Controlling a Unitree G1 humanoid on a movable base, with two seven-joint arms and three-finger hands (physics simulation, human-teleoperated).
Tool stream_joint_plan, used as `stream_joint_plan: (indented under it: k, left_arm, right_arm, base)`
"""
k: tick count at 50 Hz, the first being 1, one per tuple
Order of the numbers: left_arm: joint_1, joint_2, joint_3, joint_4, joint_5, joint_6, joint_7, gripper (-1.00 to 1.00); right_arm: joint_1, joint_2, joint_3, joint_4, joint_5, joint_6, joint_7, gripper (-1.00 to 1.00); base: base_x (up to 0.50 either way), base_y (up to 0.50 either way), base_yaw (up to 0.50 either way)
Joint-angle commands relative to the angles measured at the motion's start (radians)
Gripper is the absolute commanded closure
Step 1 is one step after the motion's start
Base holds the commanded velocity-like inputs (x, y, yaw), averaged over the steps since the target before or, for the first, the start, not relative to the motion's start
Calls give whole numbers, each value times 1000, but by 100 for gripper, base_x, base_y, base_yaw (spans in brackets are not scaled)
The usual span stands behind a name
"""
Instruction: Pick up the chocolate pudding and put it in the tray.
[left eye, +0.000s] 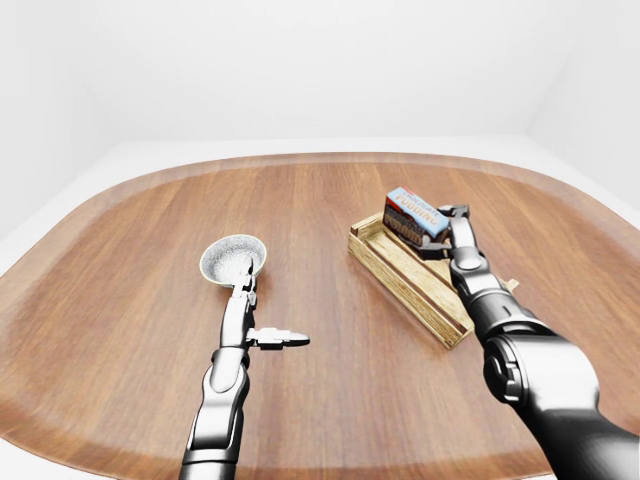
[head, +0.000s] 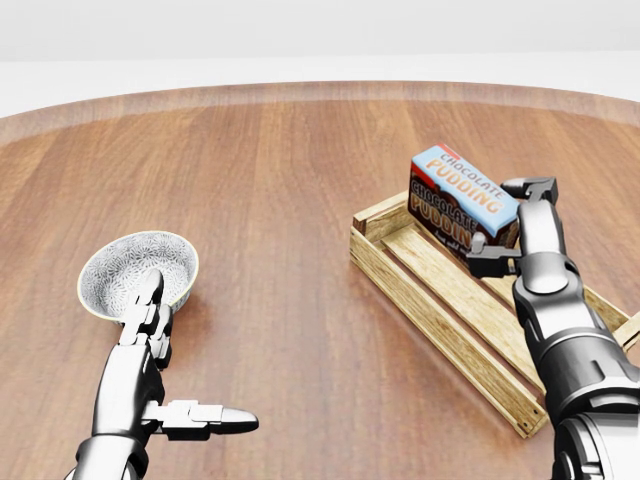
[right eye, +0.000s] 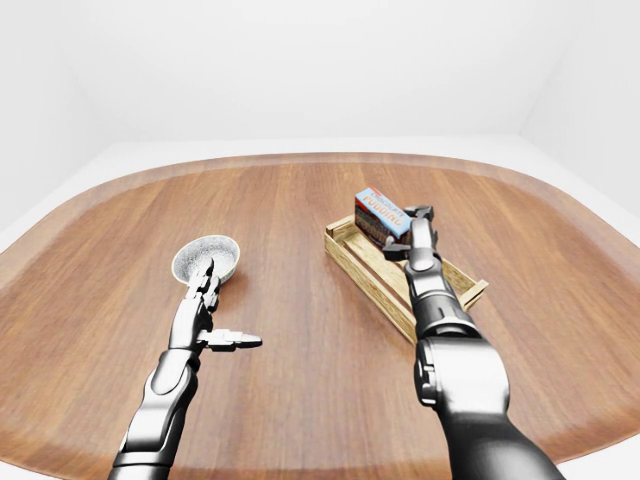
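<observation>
Pudding box (head: 462, 203) clamped in right hand (head: 513, 232), tilted above wooden tray (head: 430, 305), left hand (head: 165, 355) spread open beside bowl (head: 135, 270)

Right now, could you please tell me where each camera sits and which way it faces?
Head view: on the head, angled down at the table; forearms, left hand, right hand holding the chocolate pudding over the tray.
Left-eye view: on the head, wider; whole table, both arms.
Right-eye view: nearly the same, shifted slightly.
All three show the bowl.
</observation>
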Motion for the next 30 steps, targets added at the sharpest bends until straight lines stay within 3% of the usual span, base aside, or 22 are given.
stream_joint_plan:
  k: [1,30]
  left_arm:
    - [0,0,3,-3,-13,-10,-11,-100]
    - [0,-1,3,-4,-13,-10,-11,-100]
  right_arm:
    - [37,-10,-18,-2,40,0,-5,100]
    - [88,-18,-28,5,40,0,-12,100]
  base:
    - [0,0,0]
    - [0,0,0]
